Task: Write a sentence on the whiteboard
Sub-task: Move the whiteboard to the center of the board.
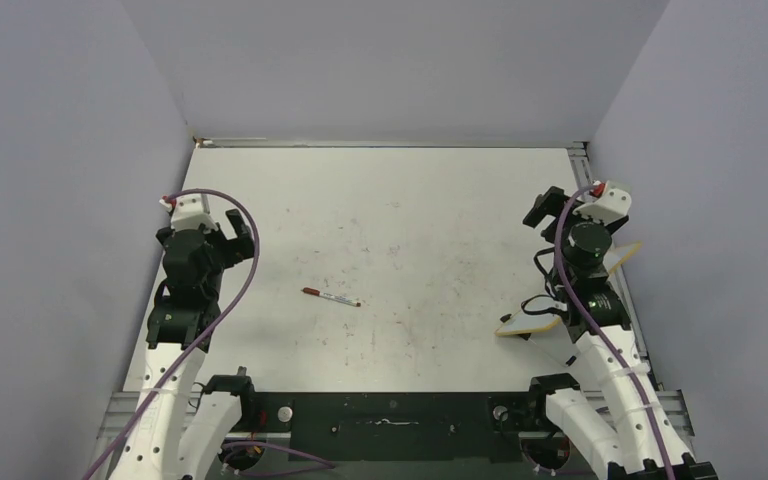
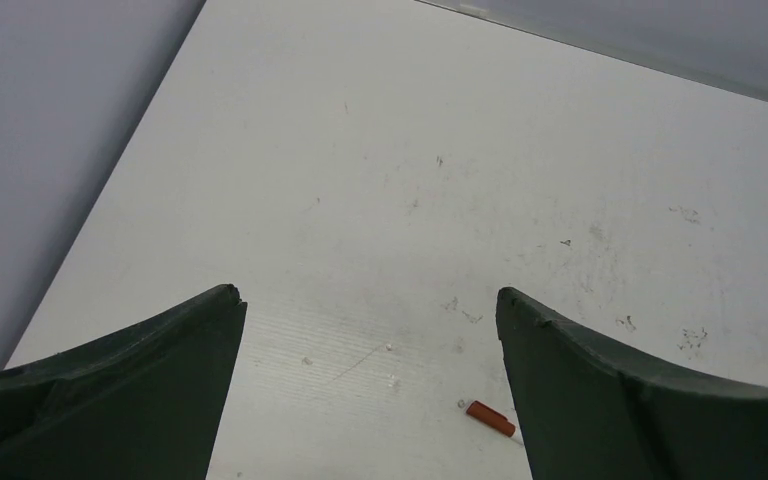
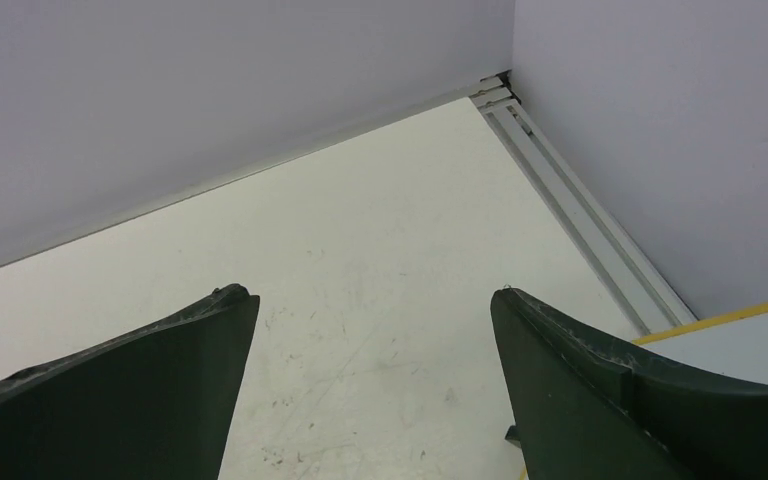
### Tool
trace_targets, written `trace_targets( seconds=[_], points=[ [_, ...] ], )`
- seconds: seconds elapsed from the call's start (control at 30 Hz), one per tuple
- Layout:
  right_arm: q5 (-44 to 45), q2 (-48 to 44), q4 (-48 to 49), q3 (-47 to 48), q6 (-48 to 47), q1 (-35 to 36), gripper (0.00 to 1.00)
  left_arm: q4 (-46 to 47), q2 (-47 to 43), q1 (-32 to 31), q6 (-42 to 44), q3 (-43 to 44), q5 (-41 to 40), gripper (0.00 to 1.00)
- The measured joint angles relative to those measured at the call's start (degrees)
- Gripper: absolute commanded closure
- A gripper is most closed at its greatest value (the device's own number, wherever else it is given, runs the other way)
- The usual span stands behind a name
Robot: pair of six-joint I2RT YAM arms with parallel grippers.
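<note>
Top external view shows one whiteboard [image 1: 522,325] at the right edge of the table [image 1: 410,220], mostly hidden under the right arm [image 1: 600,330], its face unreadable. One marker [image 1: 330,297] lies mid-table, its print too small to read. Left gripper [image 1: 232,228] and right gripper [image 1: 550,208] both spread wide, holding nothing.

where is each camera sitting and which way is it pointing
Top external: above and behind the robot, looking down on the table; left arm and right arm show.
Left wrist: on the left arm, facing across the table; its open left fingers show.
Right wrist: on the right arm, facing the far right corner; its open right fingers show.
Shared: top and left wrist both see the marker; top and right wrist both see the whiteboard.
</note>
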Motion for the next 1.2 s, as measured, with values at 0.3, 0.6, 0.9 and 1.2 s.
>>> trace_targets(
  seconds=[0.3, 0.6, 0.9, 1.2],
  points=[
    [6.23, -0.72, -9.94, 7.72, 5.2, -0.04, 0.1, 0.02, -0.15, 0.0, -1.16, 0.09, -1.16, 0.04],
    [7.69, 5.77, -26.25, 20.2, 8.22, -3.39, 0.1, 0.04, -0.59, -0.11, 0.22, 0.09, 1.03, 0.04],
    [4.87, 7.34, -38.6, 20.26, 12.5, -14.58, 0.1, 0.02, -0.48, -1.86, 1.2, 0.09, 2.51, 0.04],
    [11.67, 7.37, -45.81, 22.14, 15.74, -15.1, 0.1, -0.04, 0.13, -4.72, 2.19, 0.09, 2.19, 0.04]
  ],
)
